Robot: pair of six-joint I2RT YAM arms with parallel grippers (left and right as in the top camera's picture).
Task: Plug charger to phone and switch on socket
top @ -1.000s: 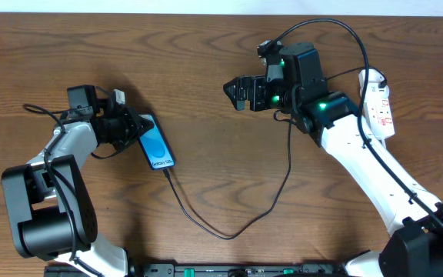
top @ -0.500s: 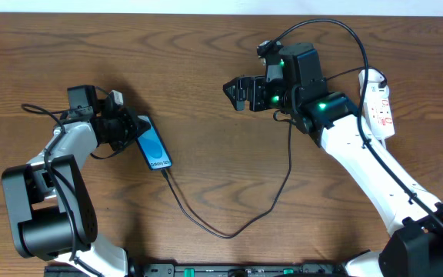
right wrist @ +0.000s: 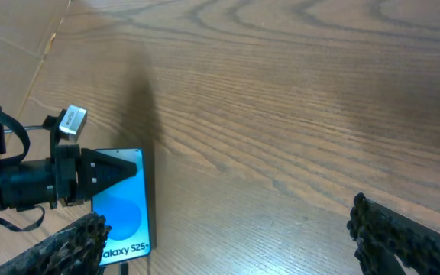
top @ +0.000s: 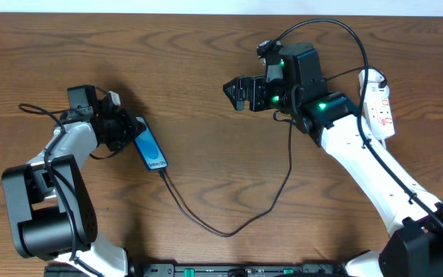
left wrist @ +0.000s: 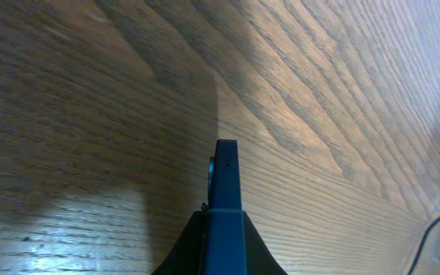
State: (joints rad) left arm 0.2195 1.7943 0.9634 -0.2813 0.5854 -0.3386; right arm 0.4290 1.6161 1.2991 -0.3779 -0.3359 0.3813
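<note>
On the table's left, phone (top: 151,148): tilted, screen partly up, upper end pinched.
Left gripper (top: 131,129): clamped tight on the phone's upper end.
Right gripper (top: 235,92): jaws spread wide, holding nothing, well apart from the phone.
Charger (top: 229,231): tip meeting the phone's lower end, cable looping over the table (top: 206,61) toward the right arm.
Socket (top: 379,104): far right, beside the right arm.
</note>
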